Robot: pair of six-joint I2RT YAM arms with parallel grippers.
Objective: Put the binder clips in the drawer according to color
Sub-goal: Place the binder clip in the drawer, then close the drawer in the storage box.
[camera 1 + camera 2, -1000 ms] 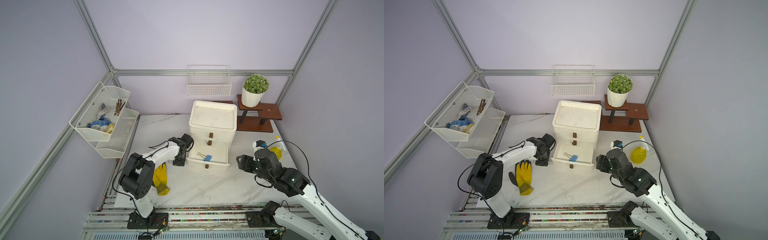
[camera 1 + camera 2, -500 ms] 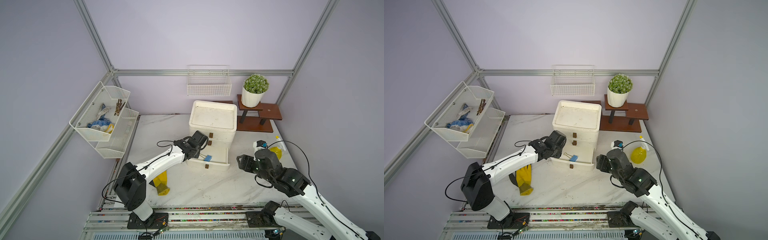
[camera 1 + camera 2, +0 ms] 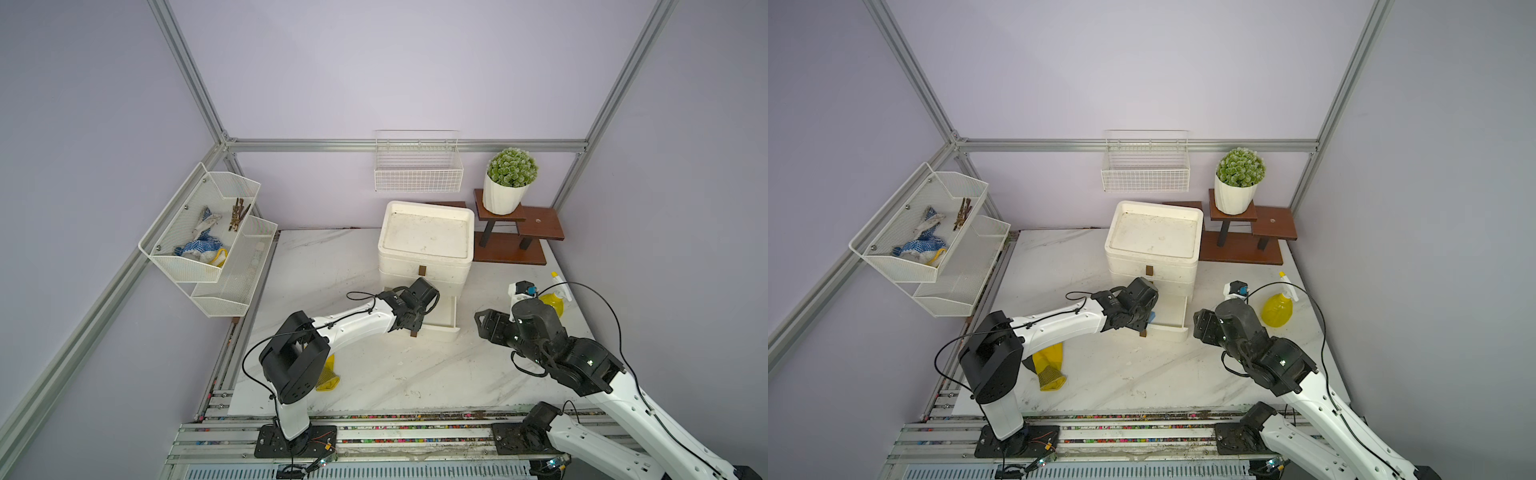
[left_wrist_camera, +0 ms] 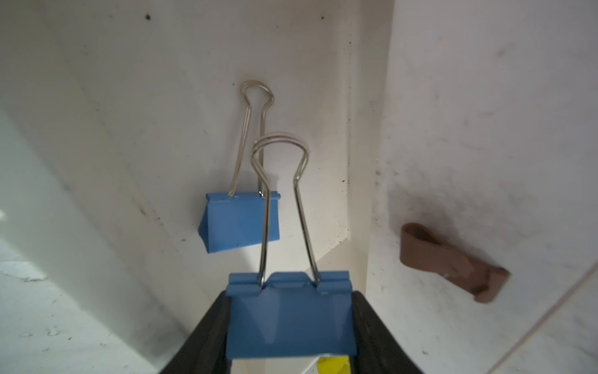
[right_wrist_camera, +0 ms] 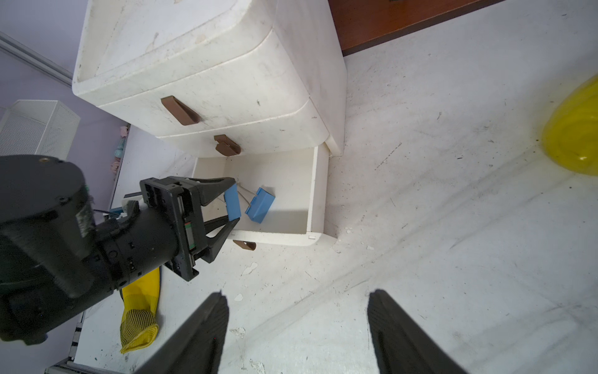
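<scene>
My left gripper point(image 4: 289, 301) is shut on a blue binder clip point(image 4: 289, 319) by the body, its silver handles pointing away. It hovers over the open bottom drawer point(image 5: 315, 194) of the white drawer unit point(image 3: 426, 245). A second blue binder clip point(image 4: 241, 223) lies on the drawer floor just beyond the held one; in the right wrist view the lying clip point(image 5: 260, 204) sits beside the held clip point(image 5: 232, 202). Both top views show the left gripper point(image 3: 415, 320) point(image 3: 1148, 318) at the drawer's left front. My right gripper point(image 5: 296, 323) point(image 3: 484, 324) is open and empty over bare table, right of the drawer.
A yellow glove point(image 3: 1050, 365) lies under my left arm. A yellow spray bottle point(image 3: 1277, 309) stands behind my right arm. A potted plant point(image 3: 509, 178) sits on a brown stand at the back right. White mesh racks point(image 3: 208, 232) hang on the left wall, a wire basket point(image 3: 417, 174) on the back wall.
My left arm has swung right, from the table beside the drawer unit to over the open bottom drawer, carrying the blue clip. The right arm has stayed still.
</scene>
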